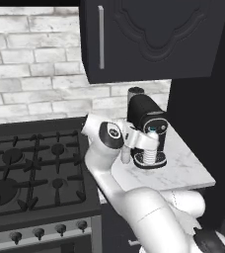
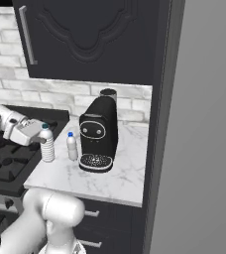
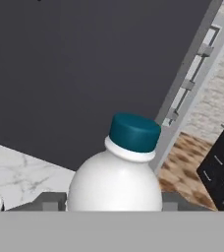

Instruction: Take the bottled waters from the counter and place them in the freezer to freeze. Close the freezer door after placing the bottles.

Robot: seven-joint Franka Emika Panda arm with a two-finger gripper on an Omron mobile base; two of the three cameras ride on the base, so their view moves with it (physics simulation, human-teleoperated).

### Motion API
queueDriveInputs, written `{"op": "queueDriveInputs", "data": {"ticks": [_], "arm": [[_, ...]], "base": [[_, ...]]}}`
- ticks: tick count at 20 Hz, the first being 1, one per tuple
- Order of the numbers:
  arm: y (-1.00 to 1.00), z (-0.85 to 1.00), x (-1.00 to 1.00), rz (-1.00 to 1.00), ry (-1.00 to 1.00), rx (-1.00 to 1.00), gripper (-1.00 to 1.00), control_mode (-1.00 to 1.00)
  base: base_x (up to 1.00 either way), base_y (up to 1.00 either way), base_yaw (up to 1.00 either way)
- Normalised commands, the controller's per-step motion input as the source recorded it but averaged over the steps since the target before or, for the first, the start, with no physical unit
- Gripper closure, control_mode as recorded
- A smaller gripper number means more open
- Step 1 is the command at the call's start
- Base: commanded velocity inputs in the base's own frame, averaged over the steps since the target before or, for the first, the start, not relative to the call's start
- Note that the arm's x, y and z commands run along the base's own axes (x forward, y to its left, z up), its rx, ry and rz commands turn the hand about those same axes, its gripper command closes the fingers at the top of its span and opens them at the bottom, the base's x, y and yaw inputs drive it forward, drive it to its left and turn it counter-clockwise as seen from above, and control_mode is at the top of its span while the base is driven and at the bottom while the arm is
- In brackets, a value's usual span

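Of two bottled waters, one stands on the white marble counter (image 2: 115, 183), left of a black coffee machine. My gripper (image 2: 43, 139) is shut on the clear ribbed one with the teal cap (image 2: 47, 153), close to the counter's left edge, and its base is lifted clear of the slab. In the hand view that bottle (image 3: 115, 182) sits between my fingertips (image 3: 50, 202), cap up. The whiter bottle with the blue cap (image 2: 72, 147) stands free just to its right. From the left base view the gripper (image 1: 146, 146) holds the ribbed bottle (image 1: 145, 158) in front of the machine. A grey flank (image 2: 204, 124) at the far right seems to be the freezer; its open door shows in the hand view.
The coffee machine (image 2: 99, 134) stands close beside the bottles. A black gas stove (image 1: 30, 168) adjoins the counter on the left. A dark wall cabinet (image 2: 90, 39) hangs overhead, and a tall dark panel (image 2: 159, 124) bounds the counter on the right.
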Motion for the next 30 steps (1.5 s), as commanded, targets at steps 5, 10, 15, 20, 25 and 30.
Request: {"op": "queueDriveInputs", "data": {"ticks": [5,10,15,20,25,30], "arm": [[-0.53,0.79,-1.0,0.0,0.0,0.0,1.0,-1.0],[-0.21,0.47,-0.9,0.04,0.0,-0.03,1.0,-1.0],[-0.17,0.12,-0.33,0.21,0.0,-0.01,1.0,-1.0],[-0.1,0.0,-0.03,0.11,-0.03,0.0,1.0,-1.0],[0.06,-0.05,-0.13,0.0,-0.1,0.0,1.0,-1.0],[0.0,0.0,-0.05,0.05,-0.09,0.04,1.0,-1.0]], "base": [[0.0,0.0,0.0],[0.0,0.0,0.0],[0.0,0.0,0.0],[0.0,0.0,0.0],[0.0,0.0,0.0],[0.0,0.0,0.0]]}}
